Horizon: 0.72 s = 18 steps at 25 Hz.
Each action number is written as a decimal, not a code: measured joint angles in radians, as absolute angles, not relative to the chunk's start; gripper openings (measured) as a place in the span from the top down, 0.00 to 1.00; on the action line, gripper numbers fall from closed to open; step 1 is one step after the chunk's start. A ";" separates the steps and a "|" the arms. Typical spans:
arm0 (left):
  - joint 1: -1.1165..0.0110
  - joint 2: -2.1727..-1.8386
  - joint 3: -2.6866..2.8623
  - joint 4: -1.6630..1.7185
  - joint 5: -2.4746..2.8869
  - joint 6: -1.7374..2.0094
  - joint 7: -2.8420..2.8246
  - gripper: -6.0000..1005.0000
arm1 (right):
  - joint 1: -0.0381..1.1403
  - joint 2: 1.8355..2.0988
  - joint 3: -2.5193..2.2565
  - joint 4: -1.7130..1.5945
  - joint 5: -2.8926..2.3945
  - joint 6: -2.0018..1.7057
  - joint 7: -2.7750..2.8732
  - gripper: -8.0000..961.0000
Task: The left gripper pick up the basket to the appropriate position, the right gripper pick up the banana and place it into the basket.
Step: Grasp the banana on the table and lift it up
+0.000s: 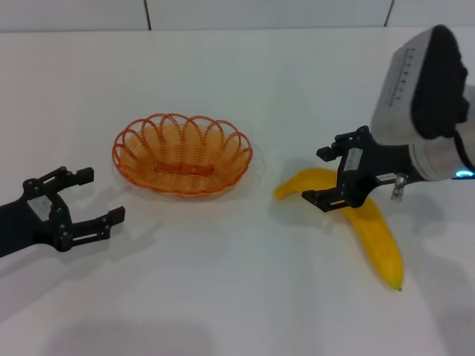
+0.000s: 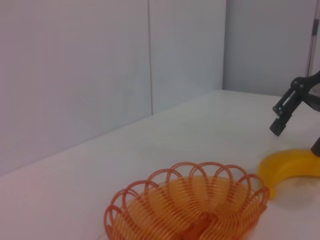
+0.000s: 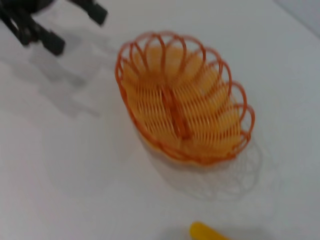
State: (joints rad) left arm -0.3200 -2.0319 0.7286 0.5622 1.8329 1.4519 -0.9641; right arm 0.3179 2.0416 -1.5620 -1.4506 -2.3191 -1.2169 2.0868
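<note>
The orange wire basket (image 1: 182, 169) stands empty on the white table, left of centre. My left gripper (image 1: 102, 194) rests open to its left, a short gap away, fingers pointing at the basket. The yellow banana (image 1: 375, 230) lies flat on the table to the right. My right gripper (image 1: 318, 176) is open over the banana's bent end, one finger on each side, not closed on it. The left wrist view shows the basket (image 2: 190, 205), the banana (image 2: 292, 167) and a right fingertip (image 2: 281, 120). The right wrist view shows the basket (image 3: 185, 105), the left gripper (image 3: 75, 27) and the banana's end (image 3: 207, 231).
A bare white tabletop (image 1: 223, 297) stretches around both objects. A white wall (image 1: 267, 13) rises behind the table's far edge. The right arm's bulky white-grey housing (image 1: 415, 81) hangs over the table's right side.
</note>
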 joint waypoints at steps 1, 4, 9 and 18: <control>-0.323 -2.032 0.729 0.561 1.833 1.451 -0.964 0.10 | 0.322 2.041 -1.573 -1.459 -2.343 -1.217 2.109 0.22; -0.327 -2.032 0.729 0.559 1.833 1.450 -0.963 0.10 | 0.339 2.040 -1.590 -1.467 -2.396 -1.217 2.154 0.22; -0.329 -2.032 0.729 0.559 1.833 1.450 -0.962 0.10 | 0.377 2.038 -1.604 -1.442 -2.434 -1.228 2.183 0.22; -0.337 -2.034 0.730 0.558 1.833 1.451 -0.961 0.10 | 0.427 2.039 -1.670 -1.407 -2.533 -1.232 2.258 0.22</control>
State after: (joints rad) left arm -0.3365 -2.0339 0.7302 0.5576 1.8332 1.4511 -0.9611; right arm 0.4266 2.0387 -1.6705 -1.4072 -2.5329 -1.2324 2.2576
